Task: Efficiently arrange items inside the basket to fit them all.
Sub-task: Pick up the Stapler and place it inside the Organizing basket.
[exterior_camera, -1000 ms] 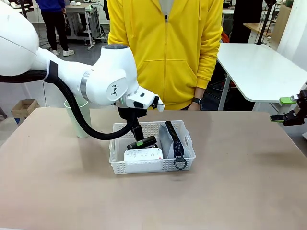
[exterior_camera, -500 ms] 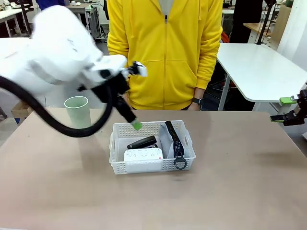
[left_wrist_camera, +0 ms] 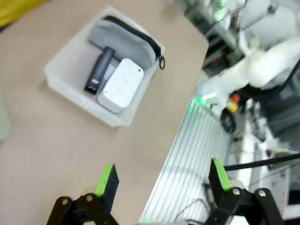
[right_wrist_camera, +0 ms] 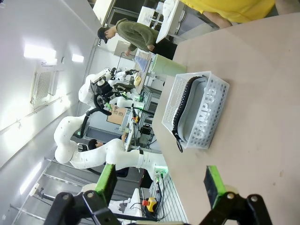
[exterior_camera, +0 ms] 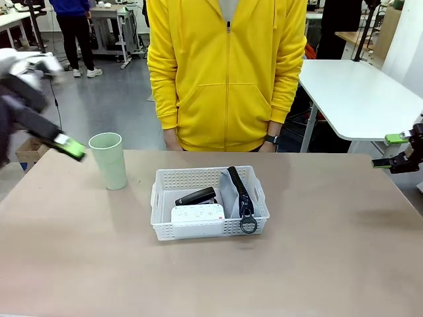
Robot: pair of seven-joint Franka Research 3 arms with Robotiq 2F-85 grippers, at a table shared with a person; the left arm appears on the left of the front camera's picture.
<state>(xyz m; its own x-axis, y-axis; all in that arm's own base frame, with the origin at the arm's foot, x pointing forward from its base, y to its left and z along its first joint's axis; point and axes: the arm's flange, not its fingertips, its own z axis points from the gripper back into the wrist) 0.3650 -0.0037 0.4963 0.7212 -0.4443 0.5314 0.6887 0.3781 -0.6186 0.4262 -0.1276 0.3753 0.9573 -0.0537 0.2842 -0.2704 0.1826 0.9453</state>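
The white lattice basket [exterior_camera: 198,175] sits mid-table. Inside it lie a white box [exterior_camera: 197,213] at the front, a black stapler [exterior_camera: 196,197] behind it, and a grey pouch [exterior_camera: 229,193] on edge along the right side, its ring pull [exterior_camera: 248,225] hanging over the front rim. A pale green cup [exterior_camera: 111,160] stands upright on the table left of the basket. My left gripper [exterior_camera: 66,144] is blurred at the far left beyond the cup, open and empty. Its wrist view looks down on the basket [left_wrist_camera: 70,89], between open fingers [left_wrist_camera: 161,180]. My right gripper [exterior_camera: 390,150] hangs open at the right edge.
A person in a yellow hoodie [exterior_camera: 227,72] stands at the far edge behind the basket, hands down. A white table [exterior_camera: 357,92] stands at the back right. The right wrist view shows the basket [right_wrist_camera: 206,131], the cup [right_wrist_camera: 166,63] and bare tabletop around them.
My left arm has swung up from over the basket and away to the far left, past the cup. The basket's contents and the right arm have stayed put.
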